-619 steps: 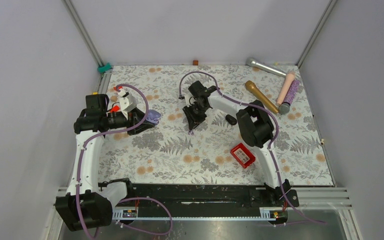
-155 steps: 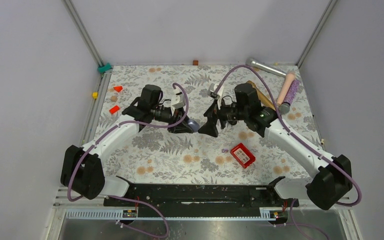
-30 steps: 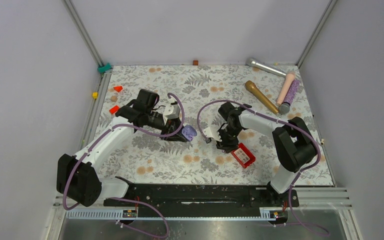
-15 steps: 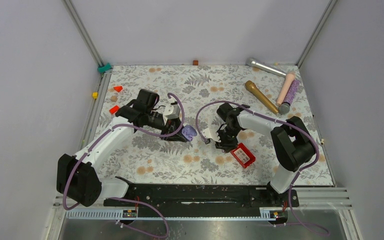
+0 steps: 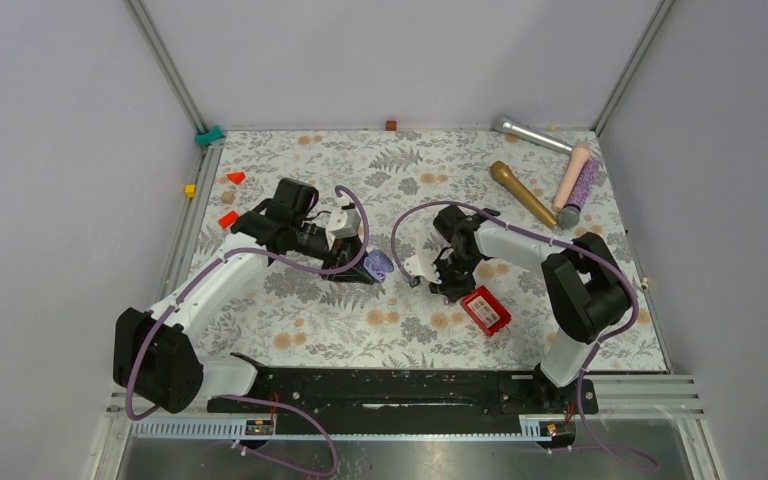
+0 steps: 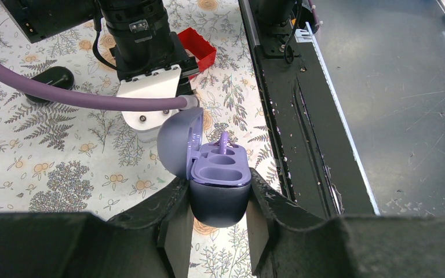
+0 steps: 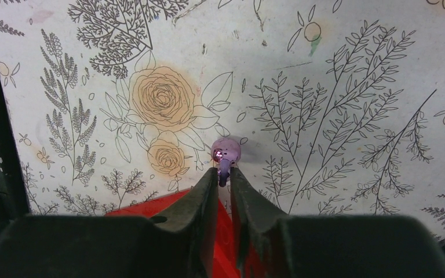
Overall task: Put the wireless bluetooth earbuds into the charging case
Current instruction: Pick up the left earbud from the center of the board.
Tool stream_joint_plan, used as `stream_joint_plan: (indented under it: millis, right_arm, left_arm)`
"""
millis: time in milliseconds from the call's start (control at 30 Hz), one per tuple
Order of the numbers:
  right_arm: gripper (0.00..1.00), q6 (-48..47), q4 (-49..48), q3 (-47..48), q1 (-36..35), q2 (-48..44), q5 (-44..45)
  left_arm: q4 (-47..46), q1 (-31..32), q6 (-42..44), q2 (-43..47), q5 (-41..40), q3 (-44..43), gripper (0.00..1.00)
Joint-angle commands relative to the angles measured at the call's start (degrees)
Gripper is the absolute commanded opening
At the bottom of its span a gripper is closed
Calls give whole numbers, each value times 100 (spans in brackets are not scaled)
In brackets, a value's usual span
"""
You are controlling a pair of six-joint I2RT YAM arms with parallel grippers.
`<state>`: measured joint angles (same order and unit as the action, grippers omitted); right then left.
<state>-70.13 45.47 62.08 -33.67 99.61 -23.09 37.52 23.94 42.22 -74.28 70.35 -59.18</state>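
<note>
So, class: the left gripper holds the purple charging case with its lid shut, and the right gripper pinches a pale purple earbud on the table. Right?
Wrong on the lid: the left wrist view shows it open. The left gripper does hold the charging case, and the right gripper pinches the pale purple earbud.

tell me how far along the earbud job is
Done: the case is open, clamped in the left fingers, with one purple bud apparently seated in it. In hand: the right fingers pinch the second bud by its stem on the table. Left: lift it into the empty slot.
</note>
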Motion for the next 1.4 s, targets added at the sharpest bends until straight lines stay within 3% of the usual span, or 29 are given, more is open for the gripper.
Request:
stream_joint_plan:
  millis: [0,200,700,1100,1367]
  right_arm:
    - [17,-2,106,171,-61,-22,-31]
    - [8,-1,274,254,-44,-178,-150]
    - [8,397,796,553,595,-1312,-571]
    - [8,676,789,555,600,-1784,-1032]
    - [7,2888,-25,1135,594,-2212,-1703]
  left_arm:
    - [-96,-8,178,162,269,-187,0]
    - [-92,-4,182,155,275,-180,0]
    - [-87,-4,178,114,266,-211,0]
    - [-82,2,137,175,332,-231,0]
    - [-87,69,132,66,262,-242,0]
